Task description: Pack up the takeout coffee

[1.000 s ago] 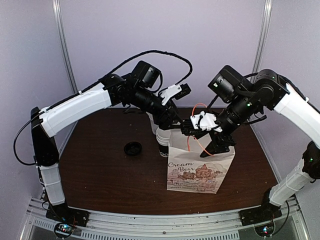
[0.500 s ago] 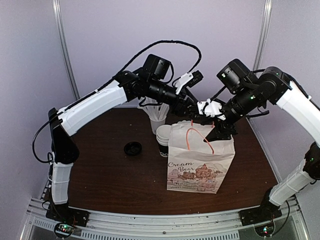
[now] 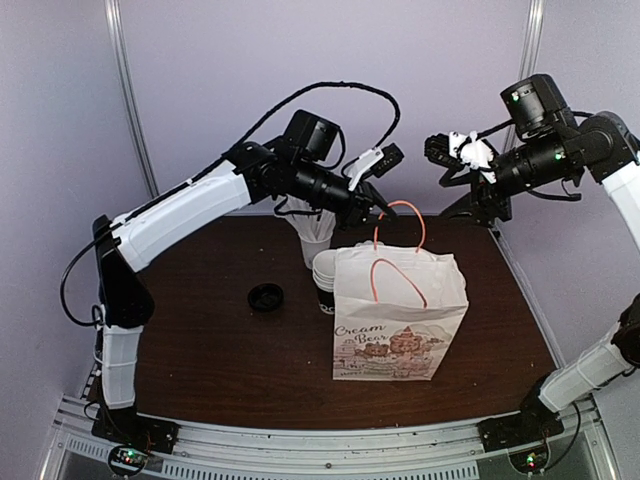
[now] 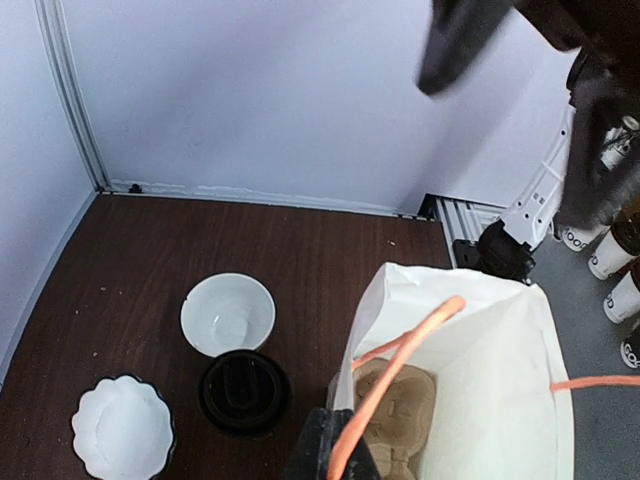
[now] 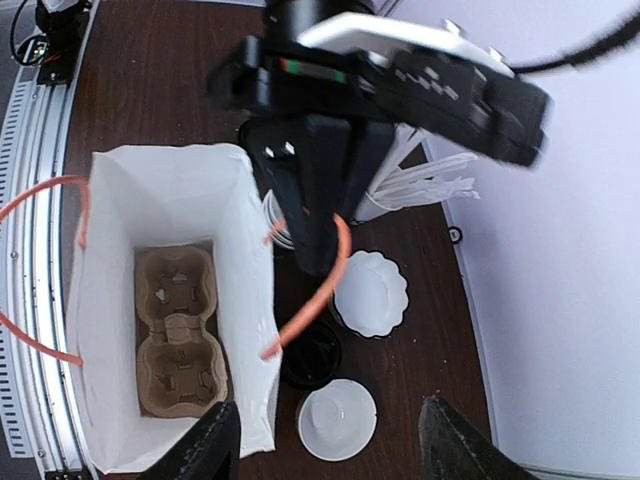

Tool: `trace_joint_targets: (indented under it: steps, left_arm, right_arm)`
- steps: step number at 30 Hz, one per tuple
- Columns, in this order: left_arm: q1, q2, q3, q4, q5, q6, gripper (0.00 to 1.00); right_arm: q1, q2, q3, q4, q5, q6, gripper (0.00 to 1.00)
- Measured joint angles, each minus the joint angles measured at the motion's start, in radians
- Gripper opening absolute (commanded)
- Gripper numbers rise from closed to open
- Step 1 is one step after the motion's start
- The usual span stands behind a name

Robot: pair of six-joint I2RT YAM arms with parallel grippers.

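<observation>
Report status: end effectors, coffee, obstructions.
Left end effector shut on orange handle of paper bag; right end effector open, empty. Takeout coffee lidded, on the table beside the bag, not packed. White bowl close beside it; cardboard carrier in the bag.

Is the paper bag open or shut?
Open. The bag gapes at the top, showing a cardboard cup tray on its bottom.

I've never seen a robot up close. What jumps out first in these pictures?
A white paper bag printed "Cream Bear" stands mid-table, and the left gripper pinches one orange handle, holding it up. A cardboard cup tray lies on the bag's bottom, while the right gripper hangs open, high at the right.
</observation>
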Motion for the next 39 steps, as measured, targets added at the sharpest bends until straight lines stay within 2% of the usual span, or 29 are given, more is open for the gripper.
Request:
trace_joint_targets:
  steps: [9,16,27,32,39]
  left_arm:
    - [0.000,-0.384,-0.256,-0.156,-0.077,0.047,0.00]
    - [0.000,-0.653,-0.565,-0.147,-0.192,0.067,0.00]
    - [-0.009,-0.828,-0.879,-0.076,-0.176,-0.029,0.00]
    - [-0.040,-0.931,-0.937,-0.030,-0.144,-0.096,0.00]
    - [-0.128,-0.944,-0.994,-0.007,-0.150,-0.164,0.00]
  right_arm:
    - [-0.135,-0.039,-0.025,0.056,-0.005,0.048,0.65]
    - [-0.170,-0.005,-0.121,0.143,-0.010,0.082,0.65]
    - [-0.176,0.022,-0.159,0.188,-0.057,0.108,0.65]
    - [-0.176,0.043,-0.160,0.192,-0.074,0.111,0.65]
    - [-0.176,0.071,-0.164,0.192,-0.084,0.111,0.65]
